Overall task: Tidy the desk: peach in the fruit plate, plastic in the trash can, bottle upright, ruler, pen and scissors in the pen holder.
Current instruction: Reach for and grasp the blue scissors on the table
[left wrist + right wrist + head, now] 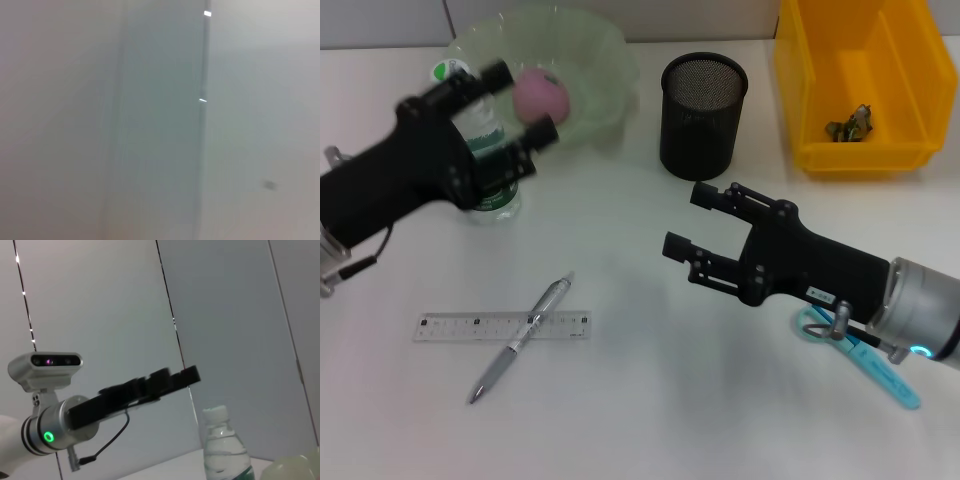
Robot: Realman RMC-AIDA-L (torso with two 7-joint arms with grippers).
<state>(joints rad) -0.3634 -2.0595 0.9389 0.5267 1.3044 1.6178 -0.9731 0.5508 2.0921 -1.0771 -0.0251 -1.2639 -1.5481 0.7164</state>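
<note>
1. Our left gripper (pixel 510 105) hangs with fingers spread above the upright bottle (pixel 485 150), not holding it.
2. Our right gripper (pixel 692 222) waits, fingers apart, over the bench (pixel 650 400).
3. The peach (pixel 540 95) sits in the fruit plate (pixel 600 50).
4. Ruler (pixel 455 327), pen (pixel 520 339) and scissors (pixel 865 355) lie outside the pen holder (pixel 703 115).

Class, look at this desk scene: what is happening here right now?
A two-armed robot is tidying a desk. The left gripper, open, hangs above the upright bottle beside the plate, where the peach already lies. The right gripper, also open and empty, hovers mid-desk. The ruler, pen and scissors still lie on the desk, not in the holder.
</note>
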